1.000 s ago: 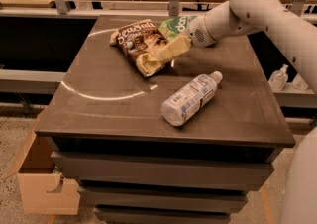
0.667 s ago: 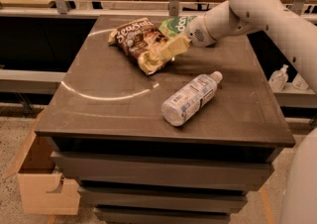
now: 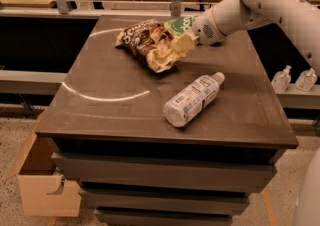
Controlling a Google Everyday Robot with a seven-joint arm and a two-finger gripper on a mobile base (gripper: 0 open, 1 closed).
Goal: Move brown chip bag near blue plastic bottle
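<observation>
Dark, smooth tabletop [image 3: 115, 115], workbenches behind. Brown chip bag [image 3: 145, 42] lies crumpled with its pale end against the gripper [image 3: 182, 44]; the gripper is clamped on it. Judged light, soft and slippery with fragile contents; best taken by that pale end. Blue plastic bottle [image 3: 192, 100] lies on its side, camera-side of the gripper, apart. Green snack bag [image 3: 181, 24] sits just behind the gripper.

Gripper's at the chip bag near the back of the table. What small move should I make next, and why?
Probably drag the brown chip bag a little forward, toward the blue plastic bottle. The gripper sits at the bag's pale yellow end. The bottle lies on its side nearer the front edge, apart from the bag, with bare table between them.
</observation>
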